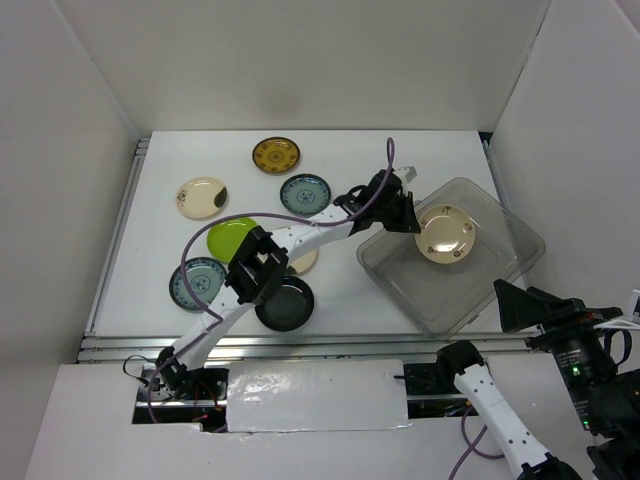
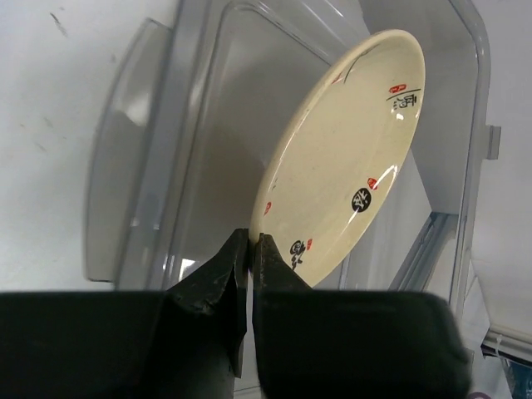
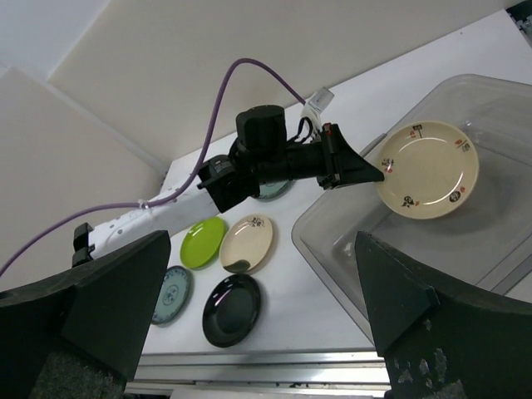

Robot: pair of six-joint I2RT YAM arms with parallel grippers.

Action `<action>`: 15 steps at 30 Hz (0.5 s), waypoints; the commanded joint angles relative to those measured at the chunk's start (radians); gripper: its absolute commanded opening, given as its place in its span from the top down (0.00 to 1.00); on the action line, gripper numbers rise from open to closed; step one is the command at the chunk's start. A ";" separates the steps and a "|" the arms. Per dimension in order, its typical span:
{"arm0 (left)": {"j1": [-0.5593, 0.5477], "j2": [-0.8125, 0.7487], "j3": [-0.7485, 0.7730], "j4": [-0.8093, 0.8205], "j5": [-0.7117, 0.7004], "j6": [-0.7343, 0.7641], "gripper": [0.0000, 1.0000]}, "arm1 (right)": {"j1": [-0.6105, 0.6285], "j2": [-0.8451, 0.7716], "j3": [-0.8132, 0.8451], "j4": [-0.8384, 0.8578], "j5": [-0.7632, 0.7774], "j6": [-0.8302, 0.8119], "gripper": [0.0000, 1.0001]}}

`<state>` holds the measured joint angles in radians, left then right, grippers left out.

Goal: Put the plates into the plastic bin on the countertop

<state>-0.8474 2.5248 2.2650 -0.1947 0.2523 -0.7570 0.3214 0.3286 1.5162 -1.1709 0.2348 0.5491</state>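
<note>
My left gripper [image 1: 412,222] is shut on the rim of a cream plate [image 1: 446,234] with red and black marks. It holds the plate tilted over the inside of the clear plastic bin [image 1: 400,290] at the right of the white countertop [image 1: 340,300]. In the left wrist view the fingertips [image 2: 251,241] pinch the plate's [image 2: 349,158] lower edge, with the bin's wall [image 2: 208,125] behind. My right gripper [image 1: 520,305] is open and empty near the front right, off the bin's near corner. The right wrist view shows the plate [image 3: 427,169] and bin [image 3: 332,241].
Other plates lie on the left half: mustard [image 1: 275,155], cream [image 1: 201,197], blue-grey [image 1: 305,190], lime green [image 1: 232,237], a second blue-grey [image 1: 197,283], black [image 1: 285,303], and a cream one [image 1: 303,262] partly under the left arm. A metal rail [image 1: 300,345] runs along the front edge.
</note>
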 commanded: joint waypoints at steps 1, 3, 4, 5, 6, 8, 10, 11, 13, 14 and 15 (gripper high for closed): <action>-0.018 -0.060 0.041 0.058 -0.021 0.019 0.98 | 0.021 -0.026 -0.020 0.010 0.026 -0.009 0.00; -0.022 -0.060 0.037 0.049 -0.027 0.019 0.93 | 0.022 -0.034 -0.031 0.013 0.031 -0.005 0.00; -0.024 -0.060 0.031 0.047 -0.030 0.016 0.91 | 0.030 -0.036 -0.034 0.014 0.029 -0.002 0.00; -0.025 -0.060 0.030 0.047 -0.031 0.018 0.88 | 0.030 -0.037 -0.036 0.017 0.026 -0.002 0.00; -0.027 -0.060 0.027 0.047 -0.028 0.013 0.77 | 0.030 -0.037 -0.037 0.017 0.024 0.002 0.00; -0.030 -0.064 0.019 0.049 -0.022 0.008 0.67 | 0.033 -0.036 -0.039 0.019 0.021 0.002 0.00; -0.042 -0.084 0.019 0.047 -0.009 0.015 0.01 | 0.033 -0.034 -0.040 0.022 0.015 0.002 0.00; -0.050 -0.115 0.022 0.037 -0.010 0.022 0.01 | 0.033 -0.031 -0.044 0.025 0.011 0.002 0.00; -0.084 -0.176 0.010 0.005 -0.063 0.057 0.01 | 0.033 -0.028 -0.044 0.034 0.005 -0.001 0.00; -0.094 -0.257 0.008 -0.020 -0.096 0.068 0.01 | 0.033 -0.026 -0.045 0.039 -0.002 -0.002 0.00; -0.114 -0.311 -0.007 -0.043 -0.132 0.096 0.01 | 0.033 -0.023 -0.048 0.042 -0.003 -0.003 0.00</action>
<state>-0.9081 2.4542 2.2490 -0.2356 0.1940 -0.7330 0.3447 0.2947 1.4773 -1.1687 0.2459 0.5526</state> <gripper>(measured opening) 0.993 0.998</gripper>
